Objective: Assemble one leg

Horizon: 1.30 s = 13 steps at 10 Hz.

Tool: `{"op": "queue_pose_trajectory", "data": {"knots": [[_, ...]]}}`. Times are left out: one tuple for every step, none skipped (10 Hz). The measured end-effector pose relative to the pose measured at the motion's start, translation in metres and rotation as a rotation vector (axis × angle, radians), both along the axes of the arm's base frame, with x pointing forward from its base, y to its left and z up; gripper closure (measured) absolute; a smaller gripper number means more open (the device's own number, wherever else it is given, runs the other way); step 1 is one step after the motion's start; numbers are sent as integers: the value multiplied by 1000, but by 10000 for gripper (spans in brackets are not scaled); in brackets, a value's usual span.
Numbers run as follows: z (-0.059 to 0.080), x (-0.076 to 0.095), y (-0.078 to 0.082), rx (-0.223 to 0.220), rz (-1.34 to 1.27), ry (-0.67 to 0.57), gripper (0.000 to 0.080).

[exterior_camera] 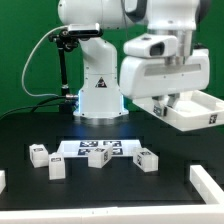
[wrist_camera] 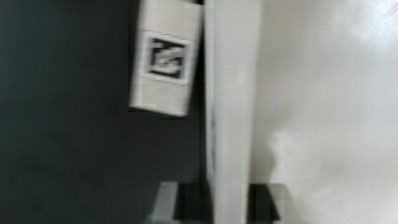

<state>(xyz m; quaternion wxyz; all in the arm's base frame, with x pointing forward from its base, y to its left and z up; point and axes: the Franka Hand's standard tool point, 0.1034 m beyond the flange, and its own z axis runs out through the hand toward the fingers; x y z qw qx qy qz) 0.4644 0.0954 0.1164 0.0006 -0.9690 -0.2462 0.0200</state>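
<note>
My gripper (exterior_camera: 168, 102) is shut on the rim of a large flat white tray-like panel (exterior_camera: 196, 113) and holds it tilted above the table on the exterior view's right. In the wrist view the panel's rim (wrist_camera: 231, 110) runs between my two fingertips (wrist_camera: 228, 192). Several small white legs with black-and-white tags lie on the black table: one (exterior_camera: 38, 154) and a second (exterior_camera: 58, 168) on the exterior view's left, one (exterior_camera: 100, 157) in the middle, one (exterior_camera: 148, 159) to the right. One tagged leg (wrist_camera: 166, 62) shows beside the panel in the wrist view.
The marker board (exterior_camera: 92, 146) lies flat behind the legs. The robot base (exterior_camera: 98, 95) stands at the back. White raised pieces sit at the front left corner (exterior_camera: 2, 181) and the front right corner (exterior_camera: 207, 186) of the table.
</note>
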Motion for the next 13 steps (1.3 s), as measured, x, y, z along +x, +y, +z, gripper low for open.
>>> {"op": "queue_pose_trajectory", "data": {"knots": [[2,6,-24,20,-31,-6,745],[4,8,-35,18,-75,-4,745],[7,12,-41,19,-82,-20,745],[4,10,-38,18,-75,-14,745],[3,10,-37,18,-74,-12,745],[3,10,-37,18,-75,-12,745],[3,9,-37,18,-75,-11,745],[2,11,-39,18,-85,-12,745],[0,19,-50,21,-137,-14,745],[0,30,-68,37,-214,-15,745],[-5,34,-76,40,-334,-5,745],[-20,39,-86,52,-444,38,745],[-29,48,-98,54,-426,50,745]]}}
